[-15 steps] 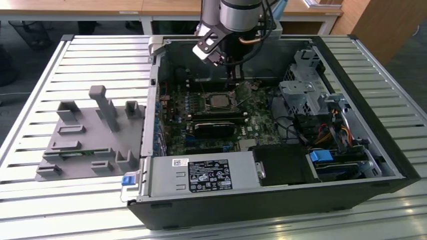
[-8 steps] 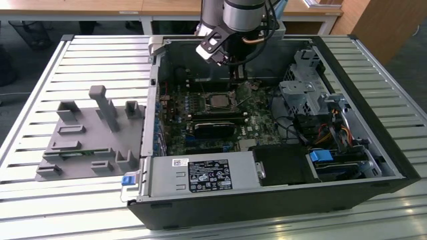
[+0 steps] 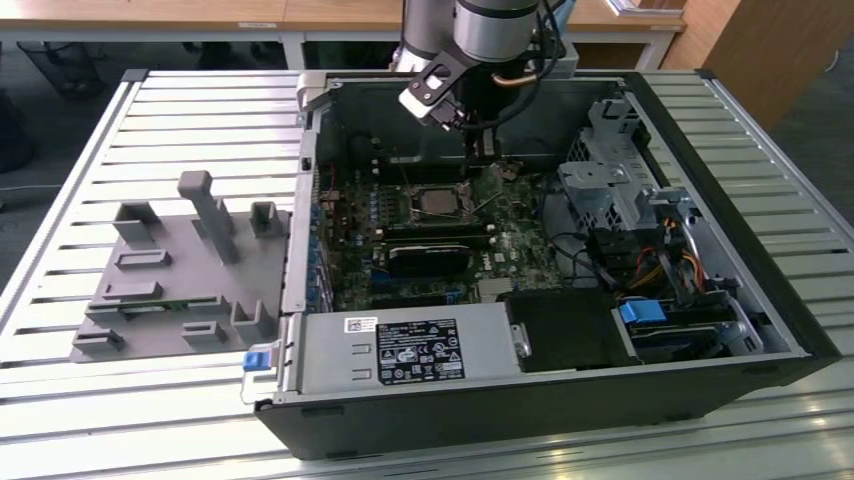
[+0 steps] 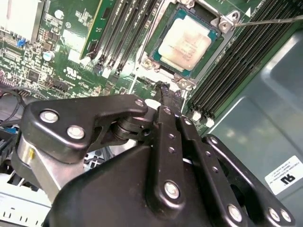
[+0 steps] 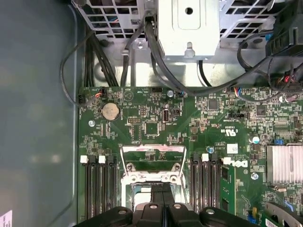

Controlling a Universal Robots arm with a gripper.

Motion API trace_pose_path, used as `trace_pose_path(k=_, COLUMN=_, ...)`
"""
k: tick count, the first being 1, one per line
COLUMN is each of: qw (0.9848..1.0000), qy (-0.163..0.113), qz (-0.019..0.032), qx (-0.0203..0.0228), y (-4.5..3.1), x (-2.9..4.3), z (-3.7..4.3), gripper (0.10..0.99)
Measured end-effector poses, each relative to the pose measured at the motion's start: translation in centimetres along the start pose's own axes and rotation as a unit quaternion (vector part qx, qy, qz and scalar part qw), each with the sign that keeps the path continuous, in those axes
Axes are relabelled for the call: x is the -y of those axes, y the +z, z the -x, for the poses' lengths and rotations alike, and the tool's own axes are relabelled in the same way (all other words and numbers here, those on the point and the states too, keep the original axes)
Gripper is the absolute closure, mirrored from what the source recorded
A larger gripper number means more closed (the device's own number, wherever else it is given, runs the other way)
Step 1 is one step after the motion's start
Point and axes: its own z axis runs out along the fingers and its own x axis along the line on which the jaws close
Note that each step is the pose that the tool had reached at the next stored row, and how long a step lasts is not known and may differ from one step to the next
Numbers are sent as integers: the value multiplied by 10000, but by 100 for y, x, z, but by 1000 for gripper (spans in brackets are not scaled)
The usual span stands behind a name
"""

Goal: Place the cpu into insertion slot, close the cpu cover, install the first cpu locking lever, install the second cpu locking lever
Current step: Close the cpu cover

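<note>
- The cpu (image 4: 184, 45) is already seated in the insertion slot (image 4: 150, 60), silvery top up, green edge showing all round.
- The cpu cover (image 5: 152, 149) looks swung open, off the chip, so closing it is left to do.
- A thin wire lever (image 4: 270, 21) juts free from the socket's corner; both levers appear unlatched.
- The gripper (image 4: 164, 91) has its fingers drawn together, nothing visibly between them.
- The chip lies just beyond the fingertips and close; the cover's frame is right at them, though contact cannot be told.

Exterior view overlooks the case (image 3: 534, 425); both wrist views hug its motherboard (image 5: 142, 109).
</note>
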Motion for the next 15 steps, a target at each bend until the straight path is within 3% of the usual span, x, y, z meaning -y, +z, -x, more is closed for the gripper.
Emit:
trace_pose_path(k=5, qw=10000, qy=0, qz=1, qx=-1, y=-34, x=-14, z=-2, gripper=980)
trace_pose_path(k=15, qw=10000, qy=-9, qz=-3, qx=-8, y=-28, x=-172, z=-22, gripper=980)
